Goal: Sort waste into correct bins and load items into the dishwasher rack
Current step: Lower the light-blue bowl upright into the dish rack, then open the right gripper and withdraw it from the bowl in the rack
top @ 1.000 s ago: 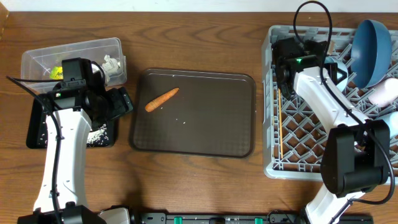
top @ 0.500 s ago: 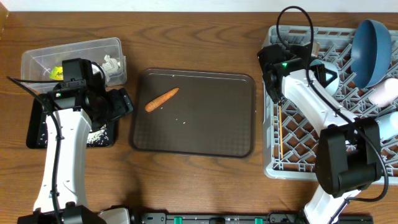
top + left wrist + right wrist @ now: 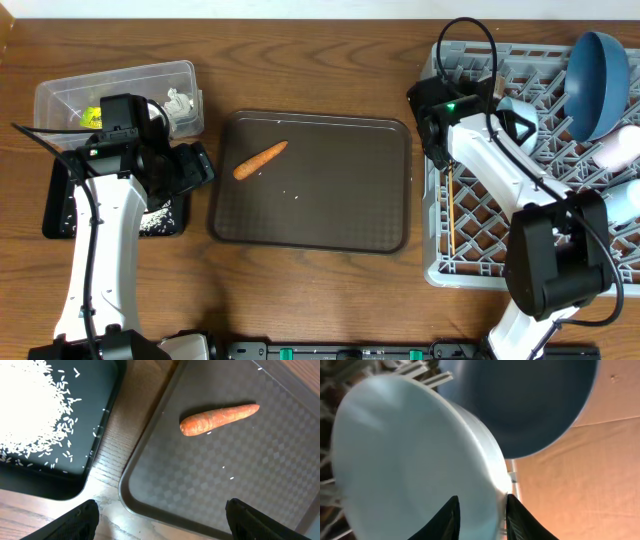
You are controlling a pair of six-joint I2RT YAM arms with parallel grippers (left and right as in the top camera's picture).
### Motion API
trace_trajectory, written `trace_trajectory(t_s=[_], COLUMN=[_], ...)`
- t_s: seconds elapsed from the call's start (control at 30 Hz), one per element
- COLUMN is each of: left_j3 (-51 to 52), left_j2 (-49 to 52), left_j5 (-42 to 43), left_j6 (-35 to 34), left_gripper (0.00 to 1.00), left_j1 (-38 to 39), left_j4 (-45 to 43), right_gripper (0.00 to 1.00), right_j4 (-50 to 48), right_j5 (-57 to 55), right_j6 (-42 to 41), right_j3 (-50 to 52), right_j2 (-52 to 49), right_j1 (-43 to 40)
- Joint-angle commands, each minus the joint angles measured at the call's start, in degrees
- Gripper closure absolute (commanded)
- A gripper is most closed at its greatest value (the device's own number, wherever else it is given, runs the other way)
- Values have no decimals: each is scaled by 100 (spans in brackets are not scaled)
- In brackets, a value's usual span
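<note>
Right jaws: opening around the rim of the pale blue bowl [image 3: 410,460], one finger on each face.
Bowl: on edge in the dishwasher rack [image 3: 480,230], close in front of the dark blue dish [image 3: 530,405]; whether they touch is unclear.
Left jaws: wide apart, empty, by the left edge of the brown serving tray [image 3: 200,485].
Carrot piece [image 3: 219,419]: lying on that tray.
Risk: the thin rim pinch may slip, and if it is let go before the pegs support it, the bowl could tip or strike the dish.

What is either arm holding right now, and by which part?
Right gripper is letting go of the pale blue bowl's rim; left gripper is open, holding nothing.
</note>
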State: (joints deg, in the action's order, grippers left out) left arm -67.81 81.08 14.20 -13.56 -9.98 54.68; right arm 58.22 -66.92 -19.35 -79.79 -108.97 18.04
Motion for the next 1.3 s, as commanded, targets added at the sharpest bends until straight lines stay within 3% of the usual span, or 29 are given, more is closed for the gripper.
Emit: trace_trajectory(t_s=[0.0, 0.4, 0.57, 0.77, 1.03, 1.13, 1.27], left_j3=[-61, -61, -61, -61, -61, -61, -61], left_j2=[28, 28, 28, 28, 28, 28, 28], left_j5=[-31, -31, -33, -33, -33, -35, -39], left_j6=[-52, -52, -52, -52, -50, -50, -46], left_gripper=[16, 16, 16, 16, 16, 16, 16], left_j1=[-24, -24, -24, -24, -24, -20, -20], left_j4=[24, 35, 37, 35, 35, 11, 2], right_gripper=[62, 44, 35, 30, 30, 22, 21], right_j4=[103, 758, 763, 317, 214, 140, -149], right_j5=[1040, 1058, 1510, 3471, 5676, 6889, 8109], right_j6=[-264, -1161, -1167, 155, 382, 605, 1182], right_j3=[44, 39, 39, 37, 35, 35, 35], right_j2=[-94, -31, 286, 944, 1939, 2173, 2155], right_j1=[81, 116, 125, 142, 153, 190, 407])
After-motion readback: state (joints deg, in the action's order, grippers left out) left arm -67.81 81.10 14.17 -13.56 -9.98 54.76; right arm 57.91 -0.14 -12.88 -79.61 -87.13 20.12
